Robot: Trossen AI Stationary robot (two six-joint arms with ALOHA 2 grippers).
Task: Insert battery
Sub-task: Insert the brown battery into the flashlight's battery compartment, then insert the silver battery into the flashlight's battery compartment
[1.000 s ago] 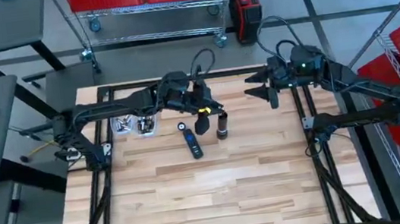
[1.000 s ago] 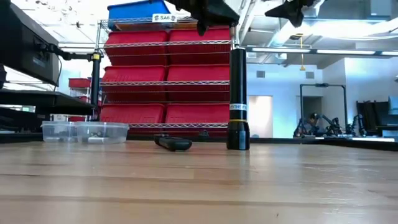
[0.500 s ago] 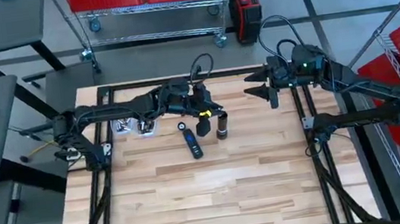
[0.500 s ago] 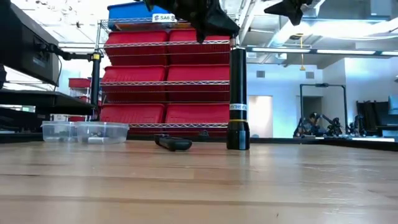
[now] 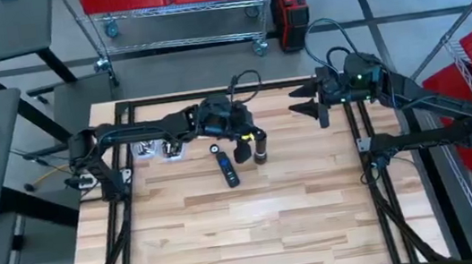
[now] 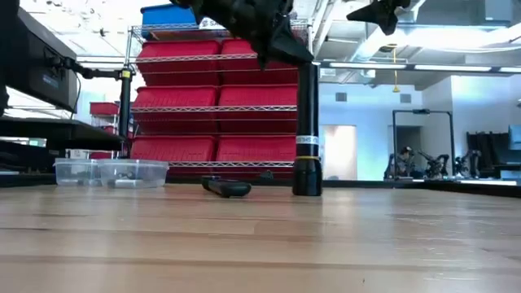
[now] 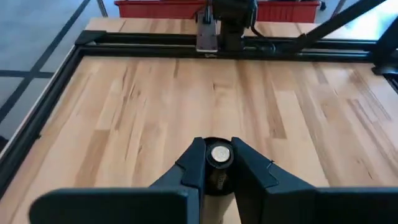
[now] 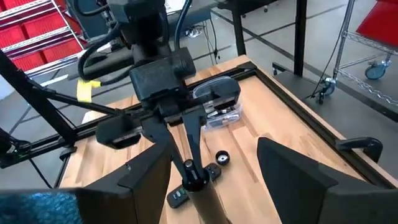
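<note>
Closer than a second ago, the left hand (image 7: 217,163) now brackets the top of the upright flashlight (image 5: 261,153) — its fingers (image 7: 194,163) clasp the open end, where a battery (image 7: 219,153) shows. It stands mid-bench toward the far edge, the cap (image 5: 214,148) nearby. The right hand (image 5: 308,104) (spread open) waits above the far right corner.

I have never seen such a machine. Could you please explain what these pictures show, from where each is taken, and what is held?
This is a robot with two dark arms at a wooden table. One picture looks down from above, one looks level across the table, two come from wrist cameras. The left hand seems to grip a battery at the top of an upright flashlight. The right hand waits open at the back edge. Clear boxes and a dark flat device also lie there.
</note>
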